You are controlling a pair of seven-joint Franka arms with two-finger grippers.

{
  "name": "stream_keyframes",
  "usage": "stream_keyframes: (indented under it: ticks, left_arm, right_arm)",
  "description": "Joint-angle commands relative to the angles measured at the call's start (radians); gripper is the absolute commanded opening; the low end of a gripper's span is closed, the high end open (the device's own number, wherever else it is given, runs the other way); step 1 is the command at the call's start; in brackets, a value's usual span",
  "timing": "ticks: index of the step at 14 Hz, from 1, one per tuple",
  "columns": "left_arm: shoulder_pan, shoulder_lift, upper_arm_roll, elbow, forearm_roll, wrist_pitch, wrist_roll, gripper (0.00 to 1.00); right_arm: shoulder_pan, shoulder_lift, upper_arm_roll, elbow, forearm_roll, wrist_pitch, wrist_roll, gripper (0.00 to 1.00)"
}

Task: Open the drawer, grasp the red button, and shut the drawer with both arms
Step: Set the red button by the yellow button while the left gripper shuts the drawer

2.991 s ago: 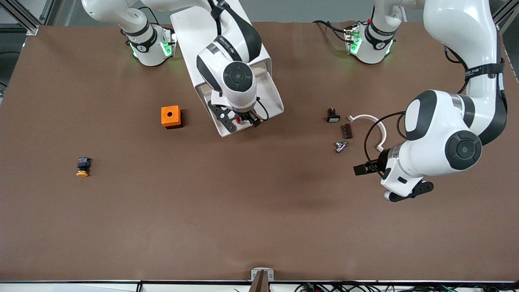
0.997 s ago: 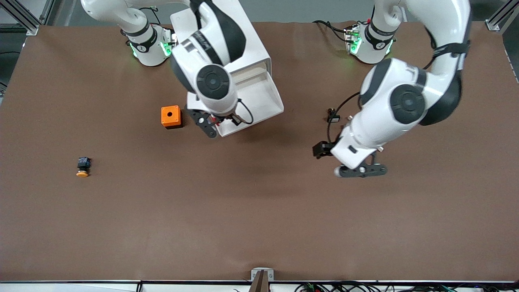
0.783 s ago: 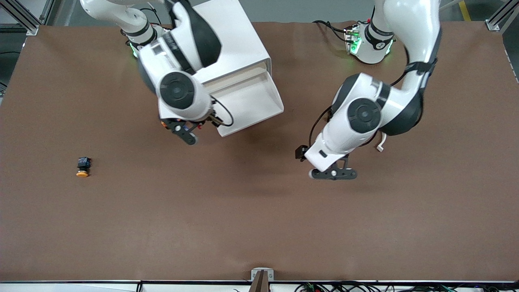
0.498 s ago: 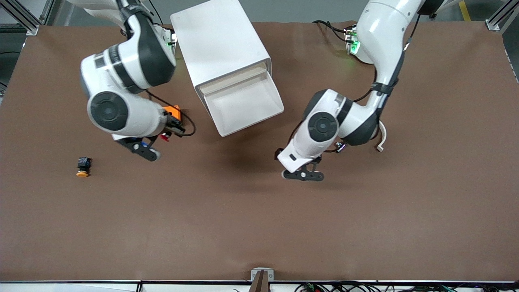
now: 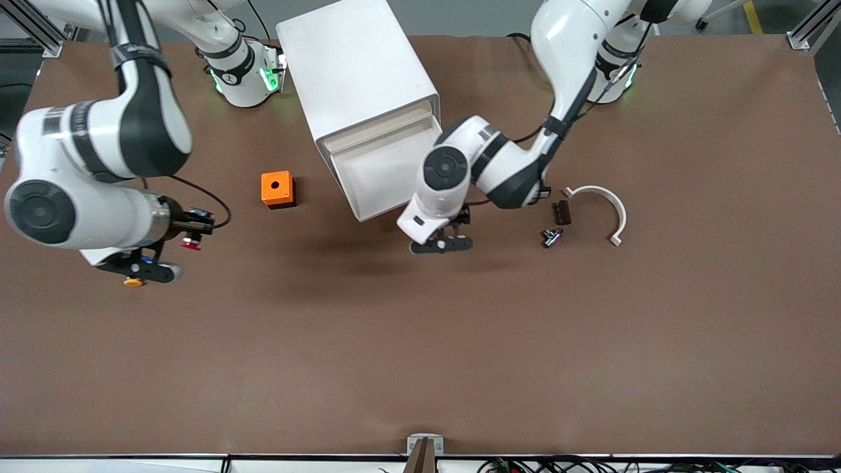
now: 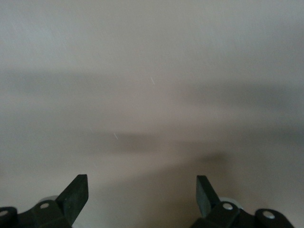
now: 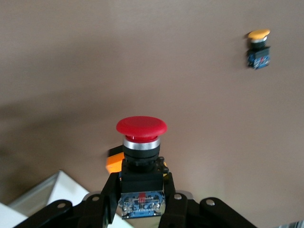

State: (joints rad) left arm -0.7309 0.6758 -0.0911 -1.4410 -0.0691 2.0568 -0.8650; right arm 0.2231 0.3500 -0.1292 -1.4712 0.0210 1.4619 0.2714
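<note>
Two buttons: the red button (image 7: 141, 128) pinched in the right gripper (image 7: 140, 199) over the counter (image 5: 420, 341) at the right arm's end, the yellow-capped button (image 7: 258, 47) lying below. One drawer (image 5: 394, 172), open. Left gripper (image 6: 142, 192) spread at its front. One orange box (image 5: 276, 189). No readable writing.

No readable text, labels or numbers on anything.

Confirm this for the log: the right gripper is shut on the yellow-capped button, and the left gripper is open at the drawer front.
Wrong on the cap colour. The right gripper is shut on the red-capped button; the yellow-capped button lies apart on the table, as the right wrist view shows. The rest stands: the left gripper is open at the drawer front.
</note>
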Motion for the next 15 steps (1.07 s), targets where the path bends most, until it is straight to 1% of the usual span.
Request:
stream_keyframes:
  ticks: [1,3,6,8,11,13,15]
  left_arm:
    - [-0.019,-0.001,-0.004,-0.002,0.006,-0.047,-0.040,1.00]
    - [-0.031,0.002,-0.025,-0.004,0.000,-0.073,-0.072,1.00]
    - [-0.033,0.007,-0.061,-0.006,-0.060,-0.112,-0.092,1.00]
    - [-0.045,0.007,-0.078,-0.006,-0.078,-0.142,-0.121,1.00]
    - [-0.073,0.011,-0.084,-0.006,-0.080,-0.152,-0.167,1.00]
    - [-0.102,0.018,-0.084,-0.006,-0.081,-0.152,-0.199,1.00]
    - [-0.113,0.025,-0.084,-0.006,-0.092,-0.152,-0.207,1.00]
  right_arm:
    - [-0.079,-0.051,0.020,-0.113,-0.036,0.090,-0.127,0.12]
    - [-0.123,-0.063,0.020,-0.179,-0.042,0.181,-0.204,0.12]
    - [-0.155,-0.059,0.020,-0.260,-0.082,0.299,-0.222,0.12]
    - [-0.171,-0.059,0.020,-0.335,-0.092,0.412,-0.222,0.14]
    - [-0.205,-0.052,0.020,-0.443,-0.095,0.595,-0.222,0.15]
    - [-0.205,-0.043,0.020,-0.459,-0.121,0.617,-0.222,0.15]
    - [-0.208,-0.019,0.020,-0.459,-0.121,0.643,-0.222,0.14]
